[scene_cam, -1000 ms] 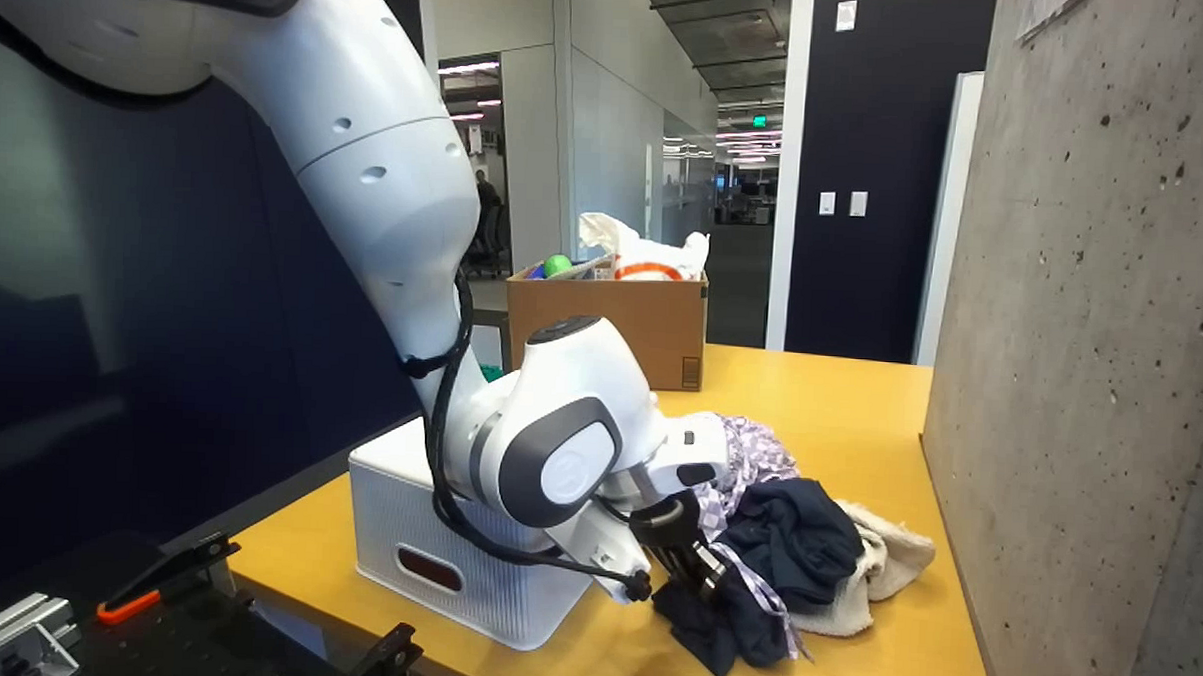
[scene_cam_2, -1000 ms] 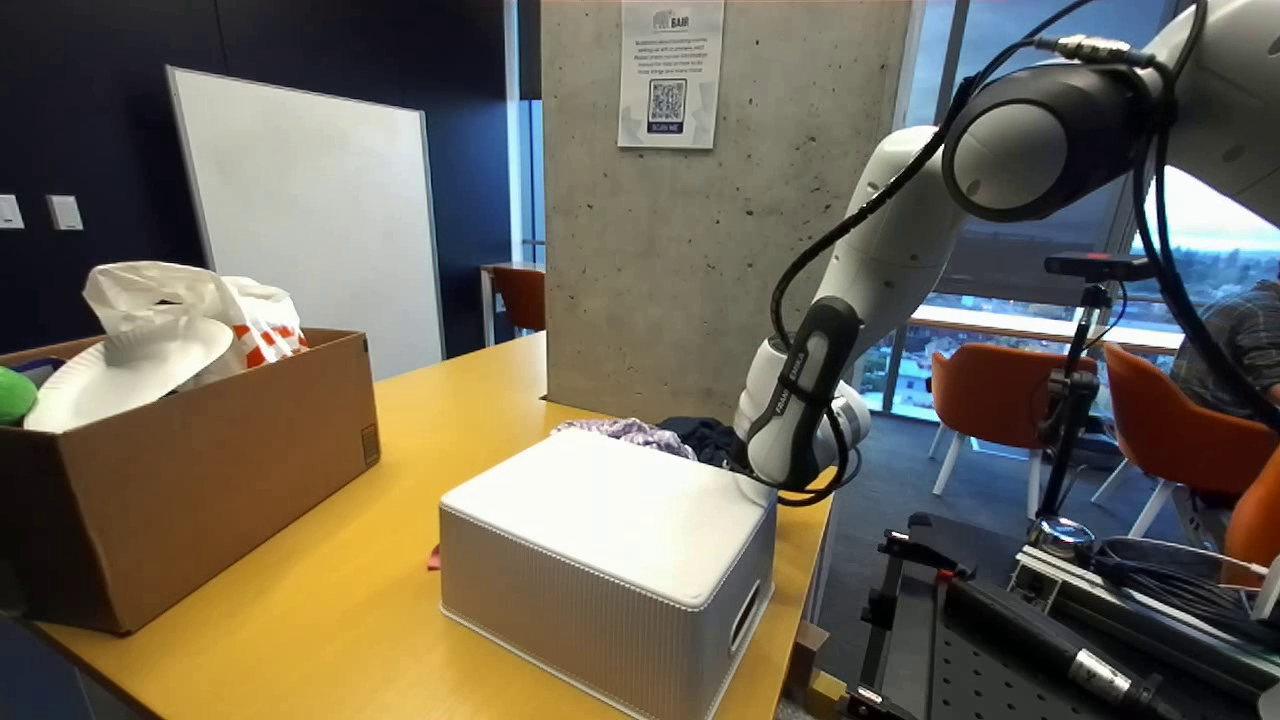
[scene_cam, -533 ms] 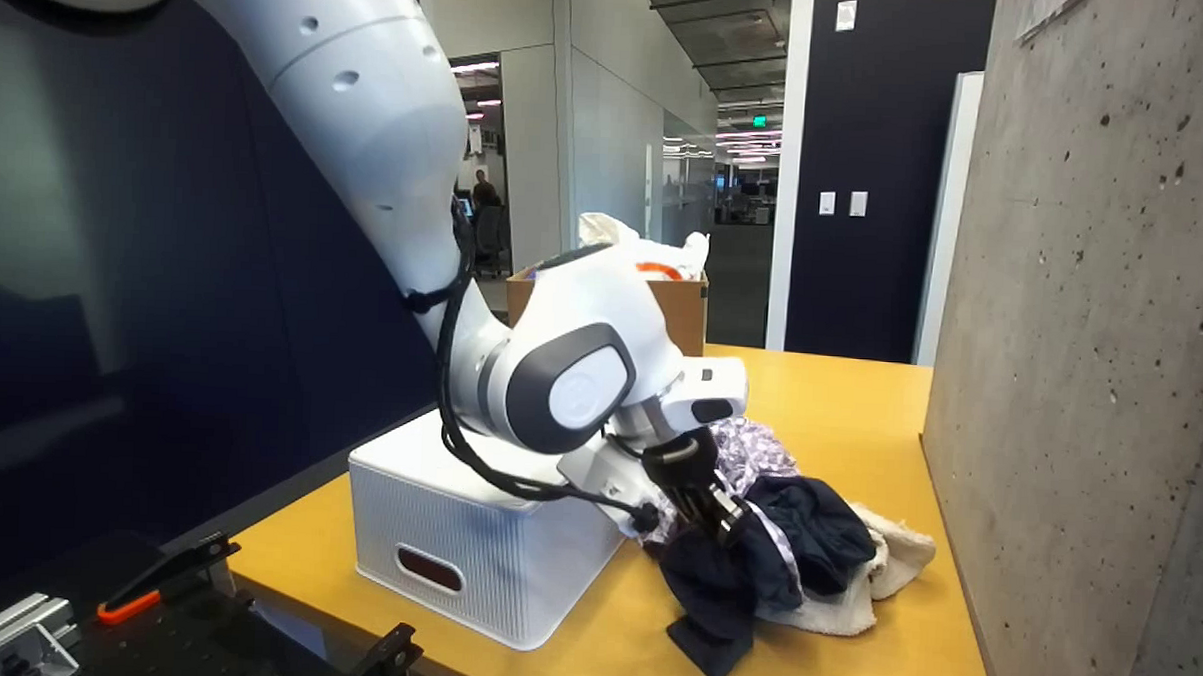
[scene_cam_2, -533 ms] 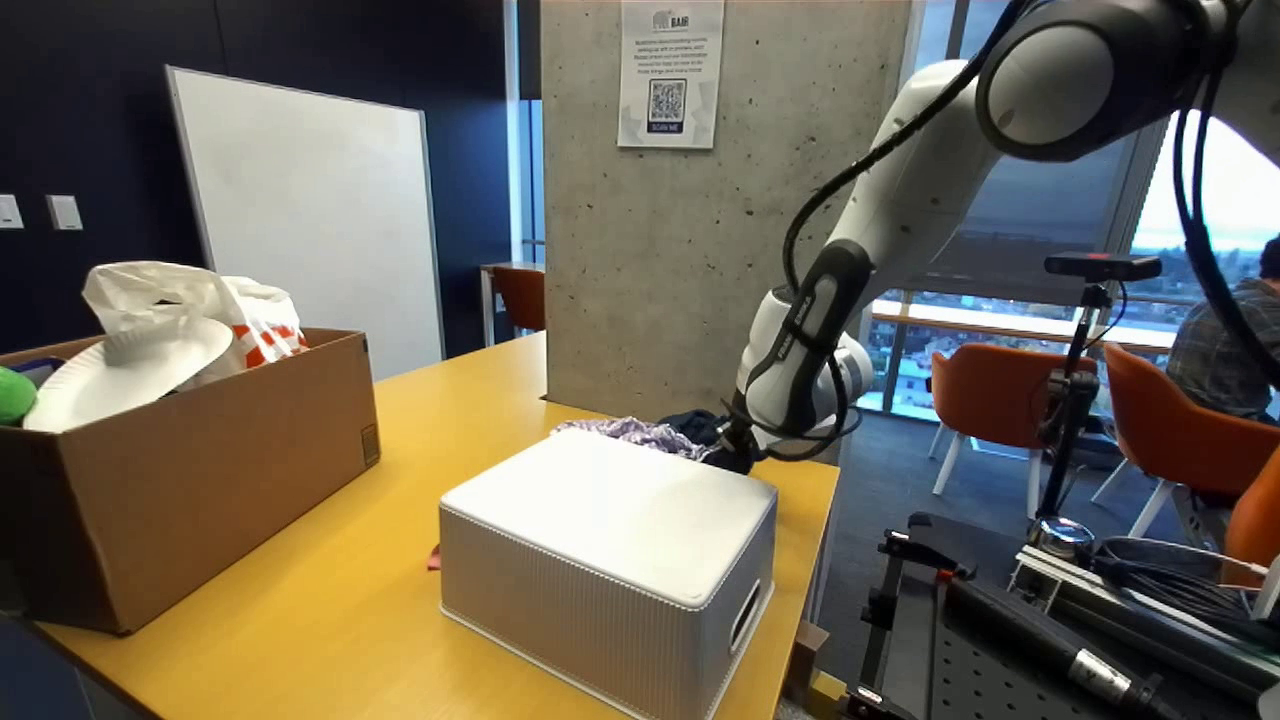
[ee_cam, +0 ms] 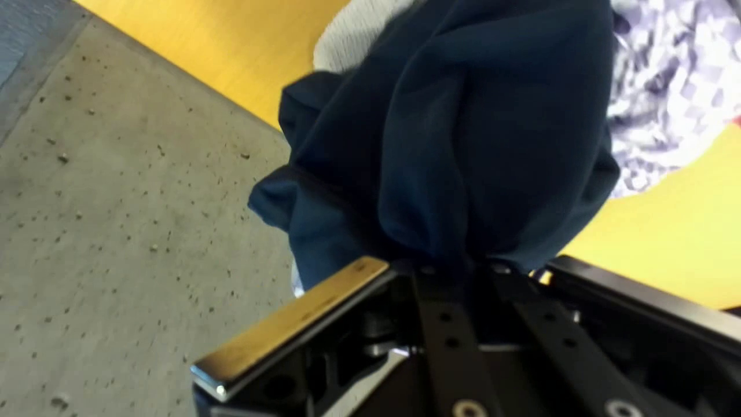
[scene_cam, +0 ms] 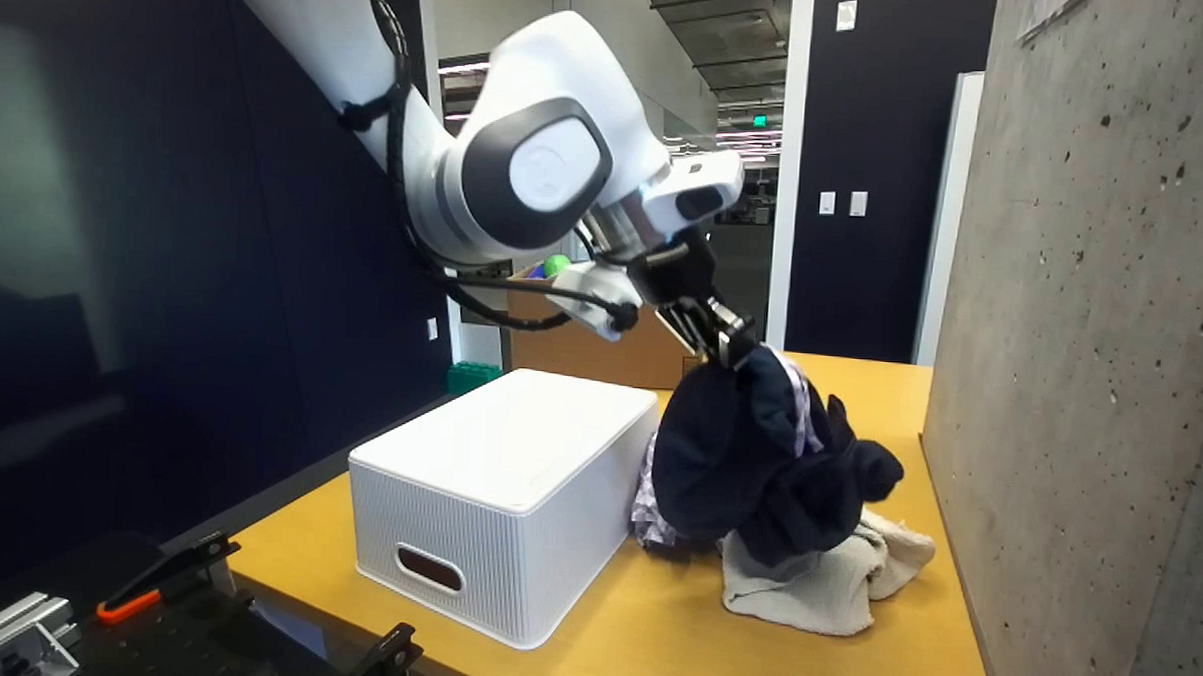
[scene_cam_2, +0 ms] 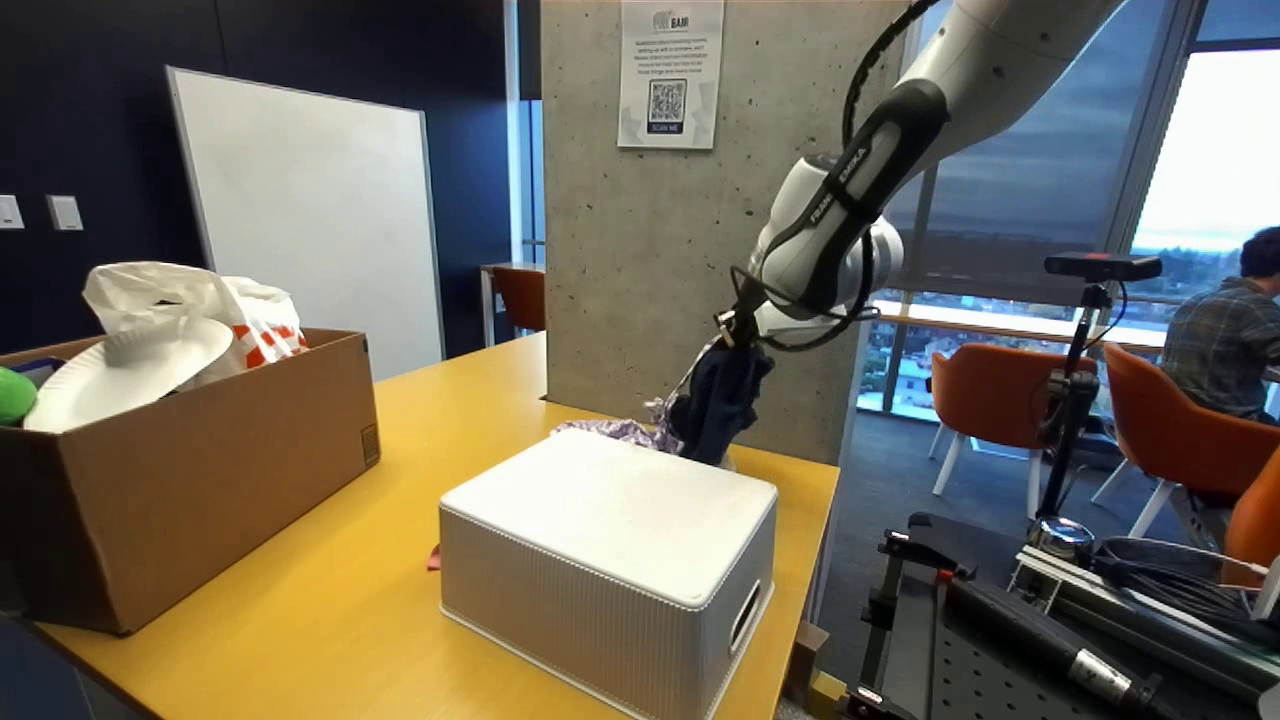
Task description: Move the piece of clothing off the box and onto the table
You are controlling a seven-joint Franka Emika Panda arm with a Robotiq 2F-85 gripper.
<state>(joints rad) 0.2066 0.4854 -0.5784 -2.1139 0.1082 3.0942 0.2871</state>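
The gripper (scene_cam: 733, 351) is shut on the dark navy garment (scene_cam: 757, 464) and holds it up beside the white box (scene_cam: 455, 533). In the wrist view, the navy garment (ee_cam: 463, 145) is pinched between the fingertips and hangs away from them. The lavender-and-white checked clothing (scene_cam_2: 615, 430) lies on the yellow table (scene_cam_2: 320, 600) behind the box. It also shows in the wrist view (ee_cam: 666, 87). A strip of it (scene_cam: 805, 410) rises along the navy garment, near the gripper; whether it is pinched too, I cannot tell. The box's white top is bare.
A beige cloth (scene_cam: 813, 586) lies on the table under the navy garment. A concrete pillar (scene_cam: 1082, 345) stands close beyond the clothes. A brown cardboard box (scene_cam_2: 230, 480) with a white bag stands at the table's far end.
My gripper has risen from low beside the white box and lifted the navy garment off the table. More of the beige cloth and the box top now shows.
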